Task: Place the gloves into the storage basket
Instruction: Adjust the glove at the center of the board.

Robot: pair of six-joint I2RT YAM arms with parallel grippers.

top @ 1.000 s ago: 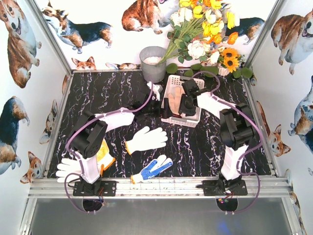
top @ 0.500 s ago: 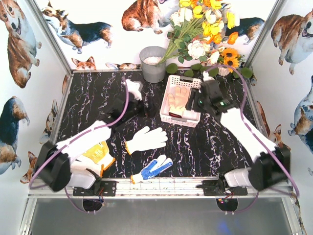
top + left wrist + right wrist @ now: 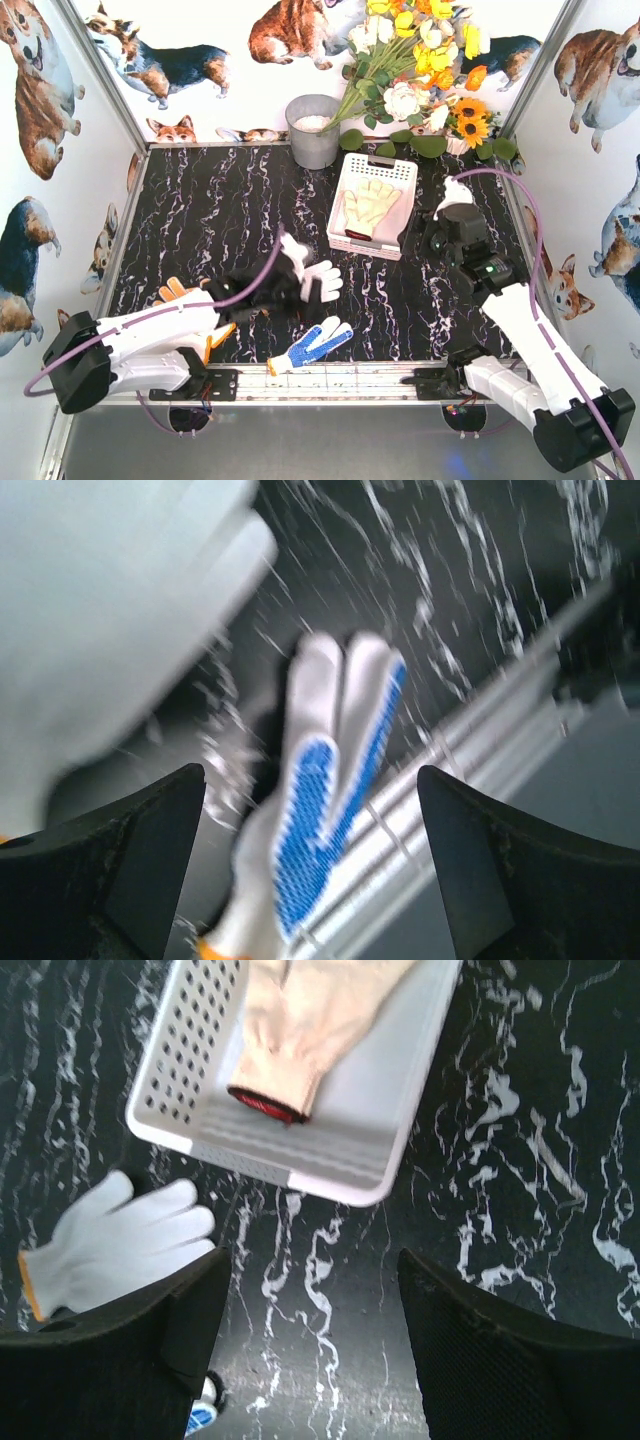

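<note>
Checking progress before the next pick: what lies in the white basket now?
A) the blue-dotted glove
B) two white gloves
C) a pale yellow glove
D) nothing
C: a pale yellow glove with a dark red cuff lies in the white slotted basket; the blue-dotted glove is on the table.

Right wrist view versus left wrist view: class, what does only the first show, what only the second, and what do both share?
Only the right wrist view shows the storage basket, a pale yellow glove lying in it. Only the left wrist view shows the metal rail. Both show the marbled table, the plain white glove (apparently the left view's white blur) and the blue-dotted glove, a mere sliver in the right view.
</note>
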